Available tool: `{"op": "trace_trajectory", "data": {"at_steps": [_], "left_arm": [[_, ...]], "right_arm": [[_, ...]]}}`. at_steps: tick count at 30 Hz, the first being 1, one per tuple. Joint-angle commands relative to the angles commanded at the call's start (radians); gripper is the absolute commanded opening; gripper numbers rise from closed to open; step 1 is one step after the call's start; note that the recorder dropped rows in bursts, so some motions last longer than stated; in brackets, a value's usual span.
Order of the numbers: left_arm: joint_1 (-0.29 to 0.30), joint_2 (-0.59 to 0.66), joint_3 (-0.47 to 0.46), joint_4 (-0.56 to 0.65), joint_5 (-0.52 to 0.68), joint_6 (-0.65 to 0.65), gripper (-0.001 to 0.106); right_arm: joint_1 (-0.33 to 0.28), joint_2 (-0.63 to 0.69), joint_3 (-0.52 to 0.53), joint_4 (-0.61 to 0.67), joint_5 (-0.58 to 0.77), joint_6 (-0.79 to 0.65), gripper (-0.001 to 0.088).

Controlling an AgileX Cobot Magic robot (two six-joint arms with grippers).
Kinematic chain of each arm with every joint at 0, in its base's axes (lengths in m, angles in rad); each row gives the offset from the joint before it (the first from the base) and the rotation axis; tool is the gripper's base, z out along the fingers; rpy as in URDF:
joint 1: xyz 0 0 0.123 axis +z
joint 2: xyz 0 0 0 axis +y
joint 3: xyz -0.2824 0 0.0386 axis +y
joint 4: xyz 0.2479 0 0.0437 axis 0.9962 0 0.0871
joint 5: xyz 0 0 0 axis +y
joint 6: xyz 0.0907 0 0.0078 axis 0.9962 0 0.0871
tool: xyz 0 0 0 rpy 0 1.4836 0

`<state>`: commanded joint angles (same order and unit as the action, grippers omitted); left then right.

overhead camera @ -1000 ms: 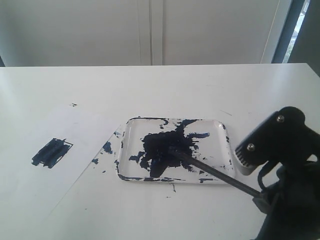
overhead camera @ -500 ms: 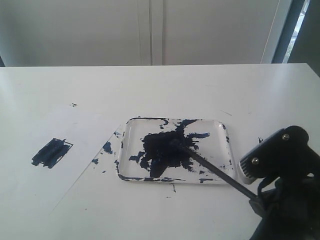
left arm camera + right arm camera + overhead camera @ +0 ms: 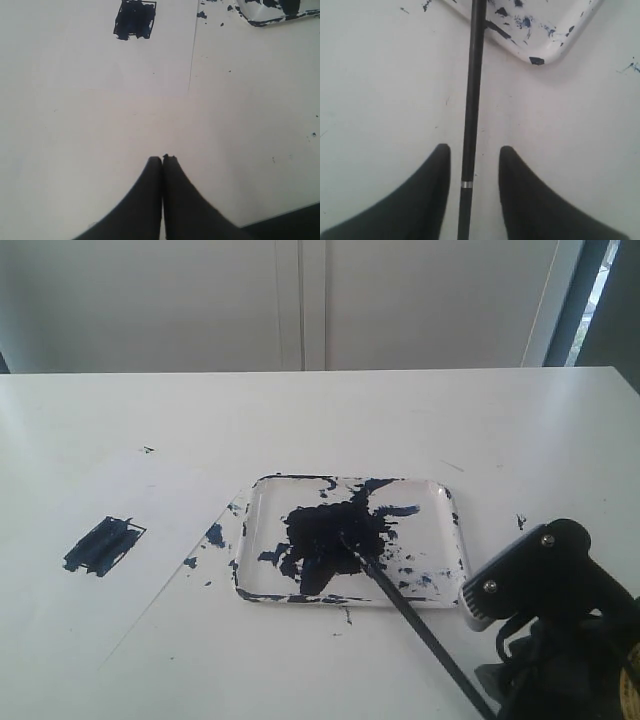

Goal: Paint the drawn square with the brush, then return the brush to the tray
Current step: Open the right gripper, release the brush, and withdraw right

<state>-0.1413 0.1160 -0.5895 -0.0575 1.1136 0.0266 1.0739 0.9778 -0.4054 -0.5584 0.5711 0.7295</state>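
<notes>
The fingers (image 3: 432, 190) of the right gripper (image 3: 474, 148) stand apart in the right wrist view. The brush (image 3: 472, 100), a thin black stick, runs straight between them with a gap of white table (image 3: 380, 75) on each side, so neither finger touches it. Its far end crosses the rounded rim of the tray (image 3: 555, 47), a white dish flecked with dark blue paint.

In the left wrist view, the left gripper (image 3: 162, 159) shows against the bare table, short of a white sheet of paper (image 3: 100, 100), with its two black fingers (image 3: 145, 200) pressed together, holding nothing. The drawn square (image 3: 135, 19) lies well beyond them on the paper, its outline filled with dark paint. A corner of the tray shows off to one side.

In the exterior view, the tray sits mid-table with a large dark paint pool (image 3: 325, 540) inside. The brush rests with its tip in that pool, its handle slanting over the tray's near rim toward the right arm (image 3: 545, 585) at the lower right. The painted square lies well to the left of the tray.
</notes>
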Motion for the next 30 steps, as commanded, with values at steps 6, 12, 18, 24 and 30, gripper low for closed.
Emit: {"op": "trace_trajectory", "data": {"at_steps": [6,12,18,24,30], "left_arm": [[0.000,0.000,0.000,0.000,-0.019,0.000,0.007],[0.000,0.000,0.000,0.000,-0.140,0.000,0.007],[0.000,0.002,0.070,-0.050,-0.247,-0.001,0.007],[0.000,0.004,0.161,-0.108,-0.497,0.001,0.007],[0.000,0.084,0.244,-0.110,-0.755,0.123,0.007]], "right_arm": [[0.000,-0.012,-0.015,-0.068,-0.062,0.012,0.0492],[0.000,-0.104,-0.073,-0.217,-0.104,0.020,0.0081],[0.000,-0.205,-0.093,-0.491,-0.100,0.298,0.0000],[0.000,-0.271,-0.093,-0.937,0.012,0.762,0.0000],[0.000,-0.269,-0.081,-1.186,0.009,0.917,0.0000]]}}
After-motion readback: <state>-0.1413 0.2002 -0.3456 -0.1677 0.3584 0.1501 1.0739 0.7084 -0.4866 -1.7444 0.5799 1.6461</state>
